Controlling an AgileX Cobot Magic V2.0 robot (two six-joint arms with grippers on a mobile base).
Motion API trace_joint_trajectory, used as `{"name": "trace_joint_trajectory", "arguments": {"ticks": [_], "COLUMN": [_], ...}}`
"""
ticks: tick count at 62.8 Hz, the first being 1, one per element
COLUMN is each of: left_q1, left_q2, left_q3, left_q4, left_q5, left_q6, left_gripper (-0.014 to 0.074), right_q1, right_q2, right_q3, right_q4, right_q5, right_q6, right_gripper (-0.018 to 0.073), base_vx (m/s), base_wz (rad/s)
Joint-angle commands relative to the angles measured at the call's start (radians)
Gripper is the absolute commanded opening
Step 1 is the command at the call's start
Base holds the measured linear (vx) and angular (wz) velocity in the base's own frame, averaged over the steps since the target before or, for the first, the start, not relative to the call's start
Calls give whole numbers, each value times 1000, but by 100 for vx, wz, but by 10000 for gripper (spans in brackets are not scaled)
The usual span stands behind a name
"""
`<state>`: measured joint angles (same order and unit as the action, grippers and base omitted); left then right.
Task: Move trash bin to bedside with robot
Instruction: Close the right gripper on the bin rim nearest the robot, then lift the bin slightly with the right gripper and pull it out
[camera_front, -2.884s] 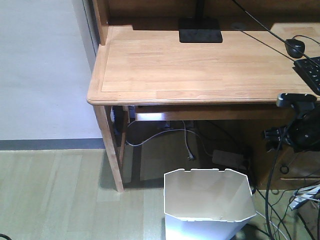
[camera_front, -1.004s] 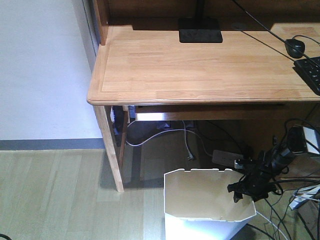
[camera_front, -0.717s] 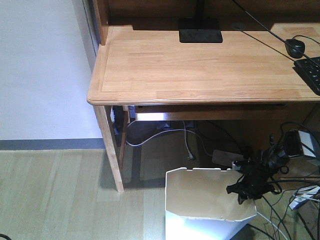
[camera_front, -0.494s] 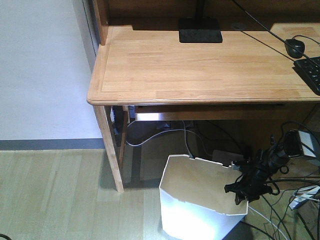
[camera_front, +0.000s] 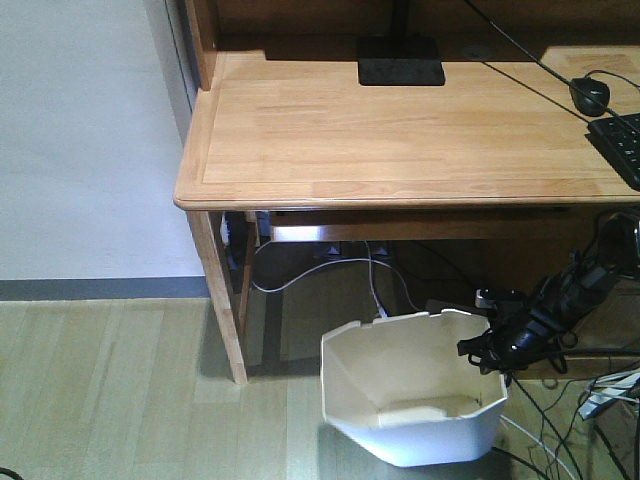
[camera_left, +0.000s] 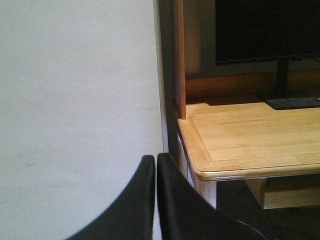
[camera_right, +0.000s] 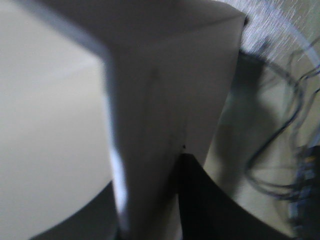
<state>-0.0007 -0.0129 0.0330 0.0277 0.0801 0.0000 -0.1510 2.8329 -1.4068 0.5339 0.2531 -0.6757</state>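
The right claw (camera_front: 487, 350) is clamped on the right rim of the white trash bin (camera_front: 420, 440), the thin wall pinched between its fingers. The bin is down by the floor (camera_front: 120, 390), in front of the table (camera_front: 380, 140). The left claw (camera_left: 155, 200) is clenched on nothing.

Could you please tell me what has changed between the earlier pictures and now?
The right gripper came down from beside the desk edge and closed on the right rim of the bin. The bin has since tipped and shifted upward in the front view, so its inner floor now shows. The desk, keyboard and mouse stayed put.
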Motion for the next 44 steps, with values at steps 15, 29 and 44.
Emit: {"name": "trace_joint_trajectory", "arguments": {"ticks": [15,29,44], "left_q1": [-6,-6,-6], "left_q2": [-14,-14,-14], "left_q3": [12,12,12], "left_q4": [-9,-9,-9], "left_q5": [-74,-74,-74], "left_q6": [-14,-14,-14], "left_gripper": [-6,-6,-6], "right_q1": [-1,-1,-1], "right_q2": [-213,-296,-449], "right_q3": [136,191,304], "right_q4": [134,135,223], "right_q5": [47,80,103], "right_q6": [-170,-184,-349], "right_gripper": [-8,-8,-8], "base_vx": [0,0,0], "base_wz": [0,0,0]}}
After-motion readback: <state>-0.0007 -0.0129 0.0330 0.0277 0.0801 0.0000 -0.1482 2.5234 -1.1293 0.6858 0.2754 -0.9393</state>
